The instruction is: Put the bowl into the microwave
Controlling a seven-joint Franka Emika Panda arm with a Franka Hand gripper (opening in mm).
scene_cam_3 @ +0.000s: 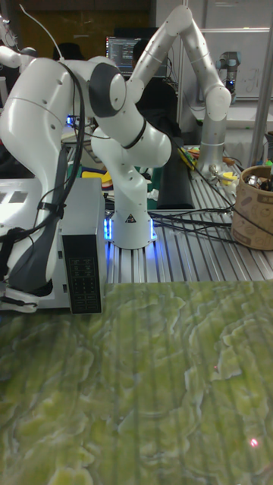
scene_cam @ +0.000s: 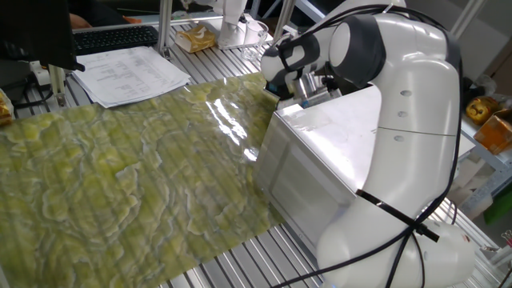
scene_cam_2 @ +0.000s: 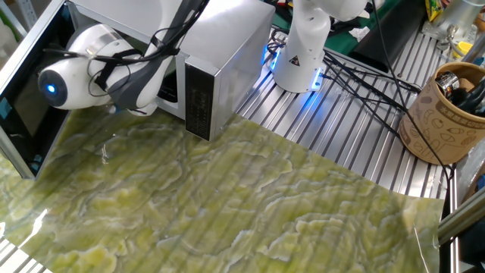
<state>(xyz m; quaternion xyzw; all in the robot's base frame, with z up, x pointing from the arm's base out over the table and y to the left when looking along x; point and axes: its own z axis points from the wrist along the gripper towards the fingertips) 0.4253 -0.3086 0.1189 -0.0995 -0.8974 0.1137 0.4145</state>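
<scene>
Microwave point(scene_cam_2: 220, 68) door point(scene_cam_2: 30, 98) open, arm point(scene_cam_2: 114, 72) filling its mouth, bowl unseen.

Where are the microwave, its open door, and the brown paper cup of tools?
microwave point(scene_cam_2: 227, 57): the other fixed view, on its silver side wall.
open door point(scene_cam_2: 30, 80): the other fixed view, on the dark glass.
brown paper cup point(scene_cam_2: 433, 125): the other fixed view, on its patterned side.

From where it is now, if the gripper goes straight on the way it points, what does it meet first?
The fingers are hidden, but the arm's wrist reaches into the open microwave. Straight on, it would probably meet the inside of the microwave first; depth is unclear.
</scene>
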